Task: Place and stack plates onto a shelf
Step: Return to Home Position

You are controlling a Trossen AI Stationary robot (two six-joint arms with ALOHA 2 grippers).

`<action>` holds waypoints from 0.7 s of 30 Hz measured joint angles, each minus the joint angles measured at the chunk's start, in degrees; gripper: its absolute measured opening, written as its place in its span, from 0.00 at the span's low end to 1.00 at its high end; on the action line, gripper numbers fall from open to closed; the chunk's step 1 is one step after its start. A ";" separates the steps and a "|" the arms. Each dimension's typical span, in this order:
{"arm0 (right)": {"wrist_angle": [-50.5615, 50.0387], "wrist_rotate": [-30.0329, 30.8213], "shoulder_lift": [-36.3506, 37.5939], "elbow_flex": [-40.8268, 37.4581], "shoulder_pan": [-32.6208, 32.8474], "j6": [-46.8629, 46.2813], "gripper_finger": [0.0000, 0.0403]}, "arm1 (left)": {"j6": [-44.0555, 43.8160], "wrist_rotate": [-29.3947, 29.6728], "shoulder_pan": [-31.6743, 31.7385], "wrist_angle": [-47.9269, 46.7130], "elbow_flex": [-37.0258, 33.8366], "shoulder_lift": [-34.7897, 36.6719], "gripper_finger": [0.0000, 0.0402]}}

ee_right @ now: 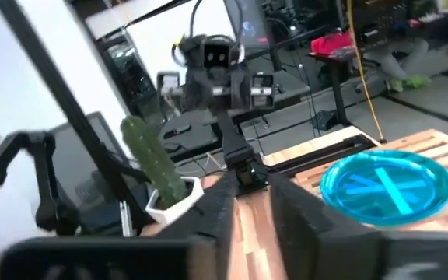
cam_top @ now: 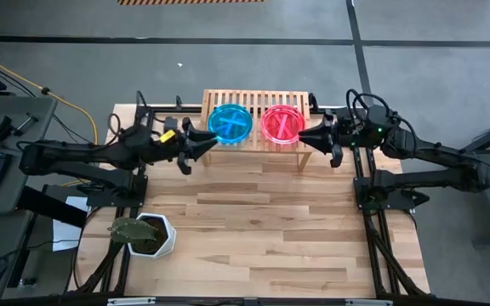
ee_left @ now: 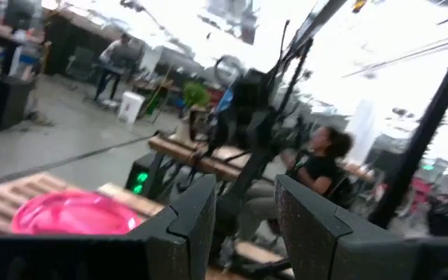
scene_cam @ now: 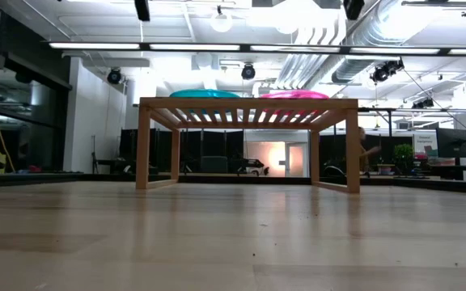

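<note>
A butcher-block wooden tabletop [cam_top: 262,229] in a strip-lit workshop (grey concrete floor [cam_top: 228,59]) bears a low slatted light-wood shelf [cam_top: 258,97]. Atop it, round translucent teal plastic plates [cam_top: 229,124] sit just beyond the left gripper [cam_top: 202,142], fingers parted and empty. Matching pink plates [cam_top: 282,124] sit just beyond the right gripper [cam_top: 307,136], nearly shut.

We see the shelf [scene_cam: 249,103] standing on the wooden tabletop [scene_cam: 233,234], and from this low level its legs and the underside of its slats are visible. On its top lie the teal plates [scene_cam: 205,94] at the left and the pink plates [scene_cam: 294,94] at the right, side by side. Only their rims rise above the front rail, so we cannot count them.
</note>
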State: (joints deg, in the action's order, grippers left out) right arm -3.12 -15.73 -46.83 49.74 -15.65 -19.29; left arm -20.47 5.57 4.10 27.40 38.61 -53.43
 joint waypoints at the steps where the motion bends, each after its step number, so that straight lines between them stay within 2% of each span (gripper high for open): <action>1: -0.04 -0.09 0.00 0.00 0.46 1.52 0.13 | -0.02 -0.70 0.00 -0.11 0.02 0.93 0.30; 3: -0.14 -0.39 0.00 0.02 1.44 4.35 0.04 | 0.05 -2.08 0.00 -1.45 0.02 3.10 0.30; 4: -0.38 -0.39 0.00 0.02 1.87 5.40 0.02 | 0.36 -2.69 0.00 -2.37 0.02 4.26 0.30; 7: -1.17 -0.39 -0.04 0.02 2.78 5.87 0.04 | 2.45 -3.95 -0.09 -6.81 0.02 7.94 0.28; 10: -3.13 -1.23 -0.04 0.02 3.29 6.32 0.02 | 5.35 -4.74 -0.52 -8.64 -1.52 10.90 0.21; 15: -6.62 -1.37 -0.04 0.02 3.93 4.11 0.01 | 5.43 -5.25 -1.65 0.77 -12.60 16.04 0.02; 21: -7.52 -1.41 -0.04 0.02 3.92 3.74 0.00 | 0.51 -4.50 -1.97 15.51 -28.12 22.55 0.00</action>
State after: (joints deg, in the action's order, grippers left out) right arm -10.64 -17.13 -46.87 49.76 -11.73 -15.55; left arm -19.96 1.06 2.13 42.91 10.49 -30.88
